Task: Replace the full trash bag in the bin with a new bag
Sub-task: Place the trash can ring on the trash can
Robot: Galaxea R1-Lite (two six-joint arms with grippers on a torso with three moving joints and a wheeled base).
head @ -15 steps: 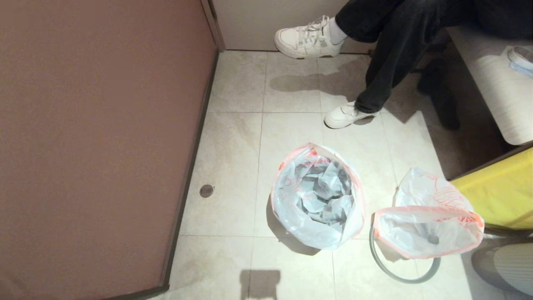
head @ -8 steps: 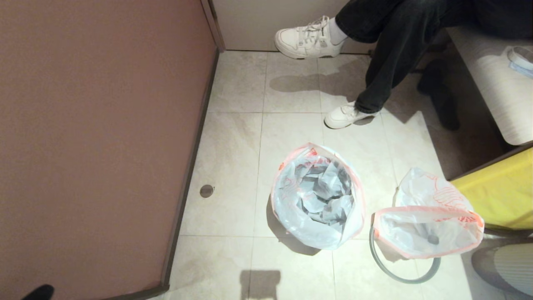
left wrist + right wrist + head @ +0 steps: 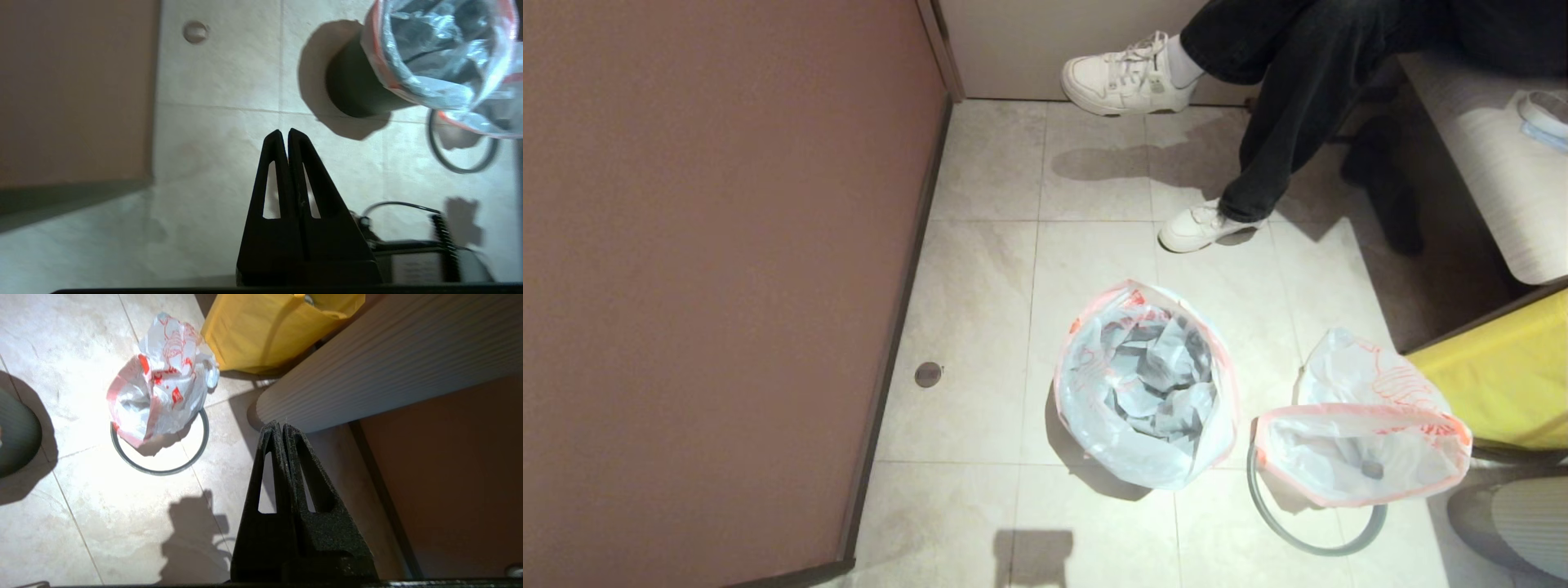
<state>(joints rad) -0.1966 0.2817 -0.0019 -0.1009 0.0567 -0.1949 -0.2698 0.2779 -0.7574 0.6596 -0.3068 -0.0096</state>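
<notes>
Standing on pale beige floor tiles (image 3: 980,269): the bin (image 3: 355,87), lined with the full trash bag (image 3: 1147,384). Lying just beside it, on a grey hoop (image 3: 1307,535): the new bag (image 3: 1364,441). Bordering the tiles: a brown wall panel (image 3: 711,269), a yellow bag (image 3: 1503,384). Hovering over the floor, fingers pressed together, holding nothing: left gripper (image 3: 284,132), right gripper (image 3: 277,425).

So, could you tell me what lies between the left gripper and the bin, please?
Only bare floor tile: in the left wrist view, the left gripper, shut, hangs apart from the bin, with nothing between.
</notes>
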